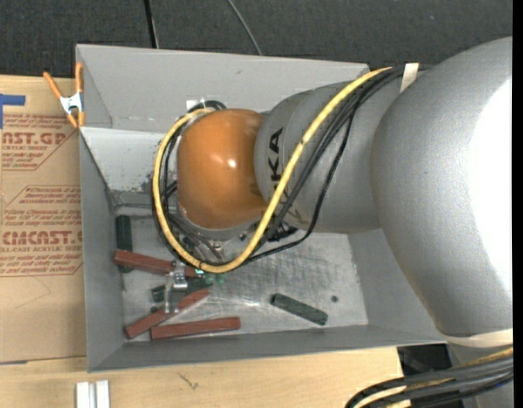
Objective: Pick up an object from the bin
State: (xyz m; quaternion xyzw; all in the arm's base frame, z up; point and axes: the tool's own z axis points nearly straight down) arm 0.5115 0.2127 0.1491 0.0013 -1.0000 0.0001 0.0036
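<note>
The arm (431,168) reaches into the grey metal bin (244,79) from the right. Its orange cover (218,168), with yellow and black cables (278,195) looped around it, hangs over the left half of the floor. Below the cover, the gripper (178,289) is down near the floor, in the bin's lower-left part. How wide the gripper stands cannot be told from here, and nothing can be seen in its hold.

The gripper's tip is over the middle of a slanted reddish-brown stick (159,317), which runs from the lower-left corner up towards the middle of the floor. Whether it touches that stick cannot be told. Just below it, a long reddish-brown stick (196,326) lies almost parallel to the bin's bottom wall, with its left end close to the slanted one. A third reddish-brown stick (144,261) lies to the left of the gripper, near the left wall, and tilts slightly down to the right.

A dark green block (122,228) lies by the left wall, above that third stick. A dark green bar (299,308) lies well apart from the rest, on the lower right part of the floor, slanting down to the right.
</note>
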